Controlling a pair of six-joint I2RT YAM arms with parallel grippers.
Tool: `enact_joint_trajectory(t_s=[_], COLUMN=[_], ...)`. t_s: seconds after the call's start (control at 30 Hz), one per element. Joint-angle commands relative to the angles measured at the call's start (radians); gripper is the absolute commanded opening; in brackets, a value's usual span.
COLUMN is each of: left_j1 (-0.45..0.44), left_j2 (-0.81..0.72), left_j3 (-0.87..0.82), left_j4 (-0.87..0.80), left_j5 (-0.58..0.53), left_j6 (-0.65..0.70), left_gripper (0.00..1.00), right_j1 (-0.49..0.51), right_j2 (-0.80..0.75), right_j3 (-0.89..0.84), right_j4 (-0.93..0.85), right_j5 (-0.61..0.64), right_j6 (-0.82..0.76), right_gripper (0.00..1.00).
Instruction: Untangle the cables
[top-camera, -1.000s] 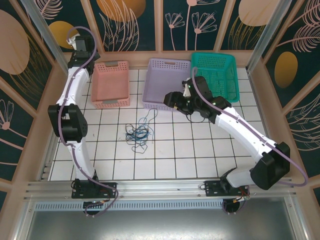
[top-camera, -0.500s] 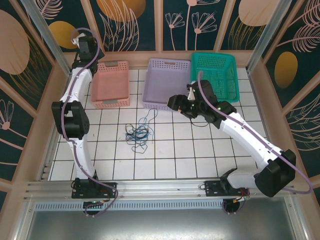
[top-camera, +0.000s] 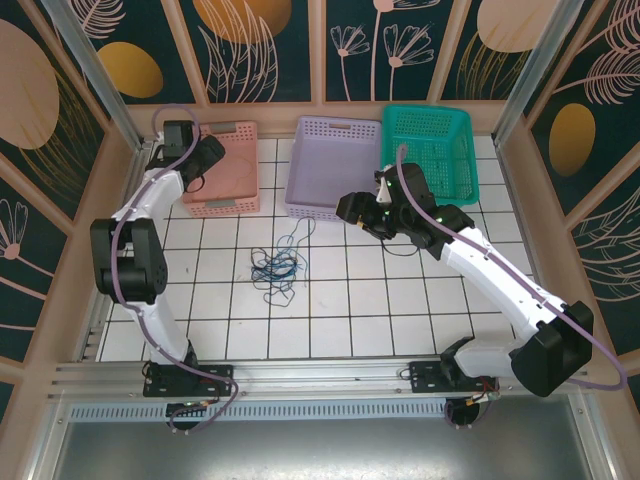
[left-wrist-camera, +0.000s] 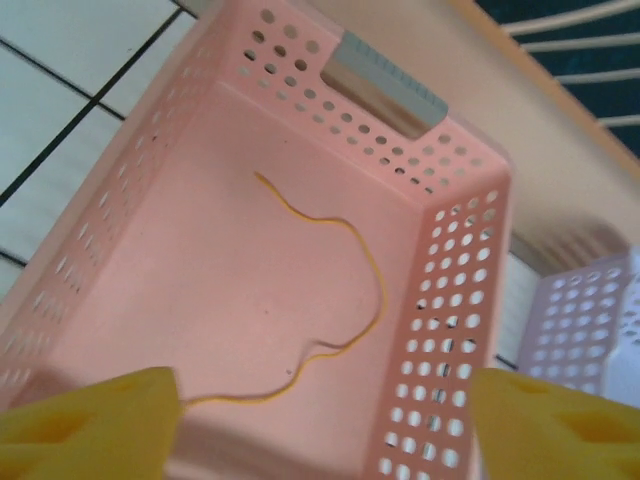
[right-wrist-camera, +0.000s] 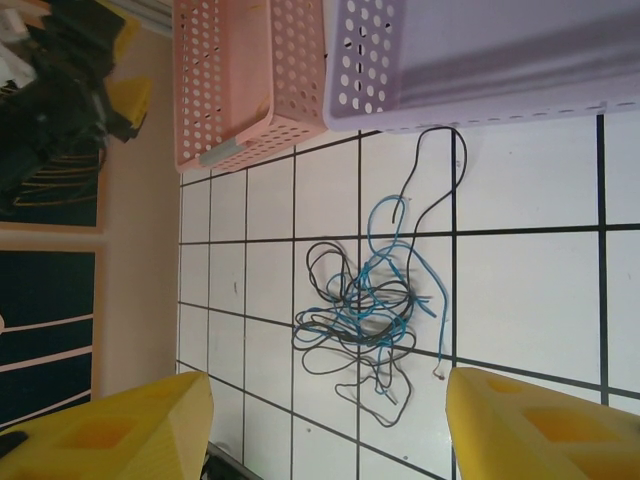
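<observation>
Left gripper (left-wrist-camera: 325, 425) is wide open and empty over the pink basket (left-wrist-camera: 445, 290); its wrist cam catches a yellow wire (left-wrist-camera: 381, 295) inside. Right gripper (right-wrist-camera: 325, 425) is open too, empty, facing the tangled cables (right-wrist-camera: 365, 310).

The left arm rises from its base, folds at the elbow and extends far back. The left gripper (top-camera: 198, 162) hangs well left of the lilac basket (top-camera: 325, 165), its yellow fingers (left-wrist-camera: 90, 420) spread wide. The right arm stretches diagonally toward that basket, with the right gripper (top-camera: 350, 208) just off its near right corner, jaws parted.
</observation>
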Motion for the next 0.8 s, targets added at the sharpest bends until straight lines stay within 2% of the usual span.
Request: enact_joint_trajectory(t_s=[0.0, 0.17, 0.33, 0.47, 0.6, 0.67, 0.77], left_j1=[-0.001, -0.009, -0.099, -0.208, -0.343, -0.401, -0.451], left_j2=[-0.082, -0.138, -0.234, -0.389, -0.533, -0.561, -0.570], left_j3=[0.053, 0.088, 0.025, -0.242, -0.570, -0.676, -0.763], left_j4=[-0.120, -0.149, -0.242, -0.273, -0.213, -0.158, -0.102], left_j5=[-0.035, -0.004, 0.042, 0.064, 0.131, 0.172, 0.165], left_j6=[-0.003, -0.017, -0.062, -0.146, -0.252, -0.292, -0.303], left_gripper=[0.82, 0.75, 0.65, 0.62, 0.66, 0.69, 0.78], right_j1=[-0.005, -0.004, 0.016, 0.061, 0.136, 0.182, 0.227], right_j2=[0.001, 0.002, 0.001, 0.042, 0.117, 0.166, 0.227], right_j3=[0.000, -0.017, -0.082, -0.106, -0.122, -0.116, -0.112], right_j4=[0.036, 0.029, -0.004, -0.037, -0.029, -0.023, 0.002], right_j5=[-0.014, -0.002, 0.063, 0.112, 0.127, 0.142, 0.153], right_j6=[0.014, 0.000, -0.045, -0.088, -0.106, -0.105, -0.091], right_gripper=[0.64, 0.63, 0.60, 0.58, 0.57, 0.55, 0.54])
